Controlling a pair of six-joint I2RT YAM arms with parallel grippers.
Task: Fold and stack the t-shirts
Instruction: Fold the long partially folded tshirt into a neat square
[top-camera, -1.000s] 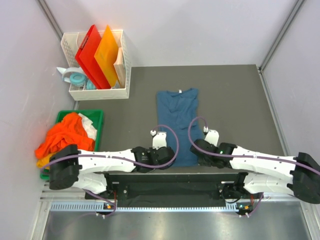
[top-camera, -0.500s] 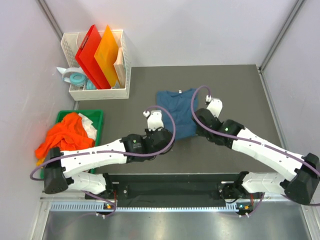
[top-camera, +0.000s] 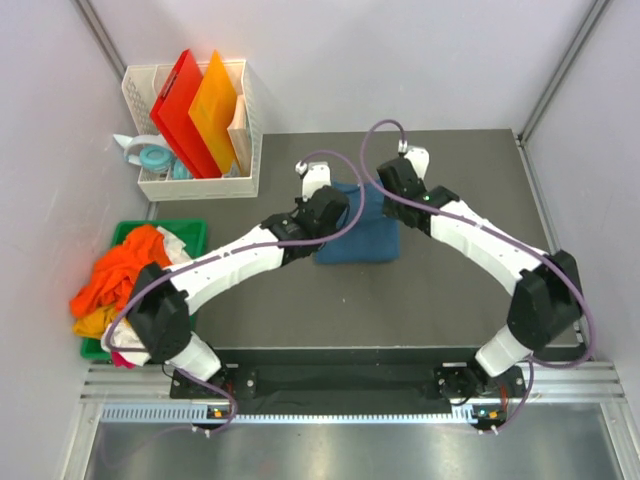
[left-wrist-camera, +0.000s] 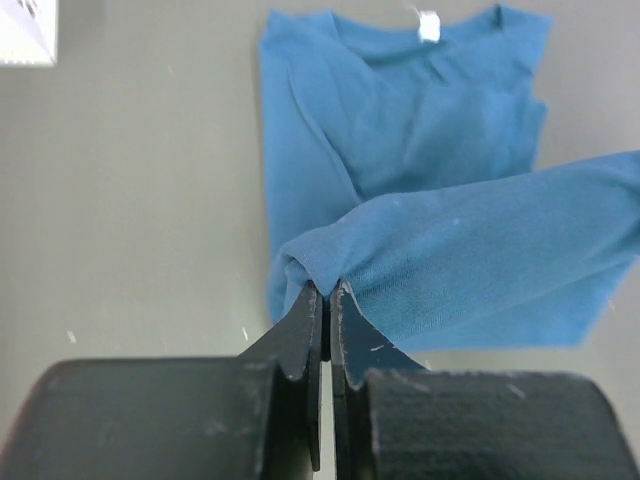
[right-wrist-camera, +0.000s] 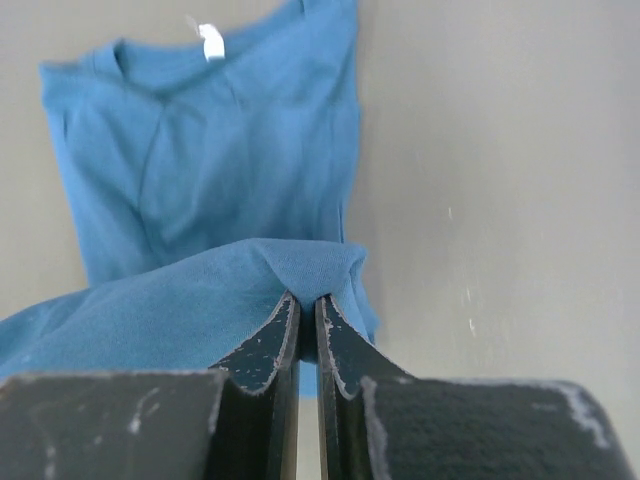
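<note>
Overhead, we found the teal-blue t-shirt lying on the dark grey table top, toward its far middle and just right of the white basket. Both arms reached out over it from the near edge, and their wrists hid its far part in that view. The left gripper was pinched tight on a raised fold of the shirt, its two fingers together with only cloth between them. The left wrist view showed that fold held above the flat body of the garment, which lay spread beneath with the collar and its white label at the far end. The right gripper was likewise clamped on a bunched edge of the same shirt, at the garment's right side, and the cloth hung in a band between the two grips. We could not tell from any view whether the lifted part was the hem itself. The remaining t-shirts, mostly bright orange with some white and yellow showing, sat heaped and unfolded in the green bin at the table's left, spilling over its rim, well apart from both grippers. The white basket held a red board and an orange board standing tilted on edge, and a pair of headphones showed at its left side.
</note>
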